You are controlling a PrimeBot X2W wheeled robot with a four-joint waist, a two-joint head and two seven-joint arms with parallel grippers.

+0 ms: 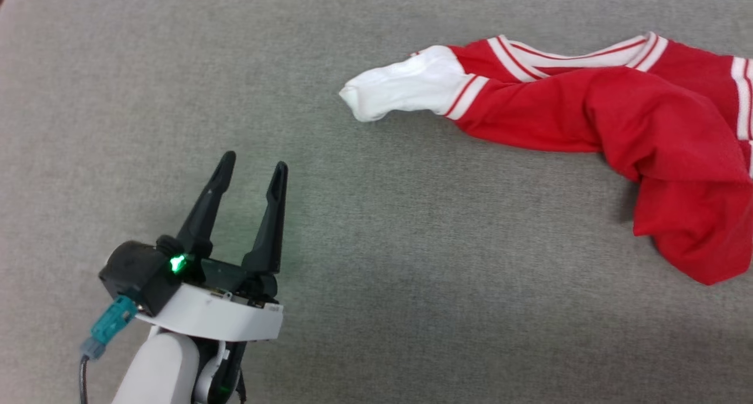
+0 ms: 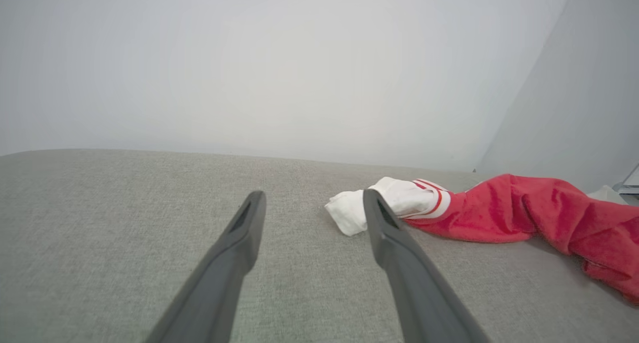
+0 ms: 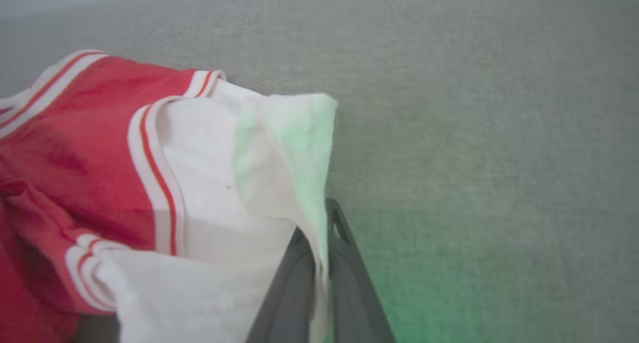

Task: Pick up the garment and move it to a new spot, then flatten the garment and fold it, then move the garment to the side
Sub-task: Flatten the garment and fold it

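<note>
Left gripper (image 1: pixel 255 161) sits low-left in head view, hovering over the grey fabric surface (image 1: pixel 412 286). Its two dark fingers are spread apart with nothing between them. Green LED (image 1: pixel 175 264) is lit at its base, and a teal connector (image 1: pixel 112 324) is plugged in at the wrist side. Left wrist view agrees: left gripper (image 2: pixel 314 194) has its fingers wide, with bare grey fabric surface (image 2: pixel 100 218) in the gap and a pale wall (image 2: pixel 249 58) behind. Garment (image 1: pixel 647 110) lies on the surface at upper right of head view, well apart from the left gripper, running off the right edge. It is bunched and twisted into a long ropey heap, not flat. The red body is crumpled, the striped neckline trim (image 1: pixel 647 48) runs along the top, and the lower red end trails toward bottom right. Free white sleeve (image 1: pixel 406 86) is the end nearest the left gripper, pointing left and resting on the surface. In left wrist view the garment (image 2: pixel 524 208) lies ahead and to the right, with the free white sleeve (image 2: pixel 347 213) partly hidden behind one fingertip. Right gripper (image 3: pixel 319 233) has its fingers closed together, clamped on the edge of the other white sleeve (image 3: pixel 209 173), and the cloth drapes left. The garment (image 3: pixel 75 133) red body and striped seam trim (image 3: pixel 159 183) sit left of the fingers, with grey fabric surface (image 3: pixel 474 133) to the right. There is a green tint on cloth and surface near the fingers. Cannot tell if the pinched sleeve is lifted clear.
</note>
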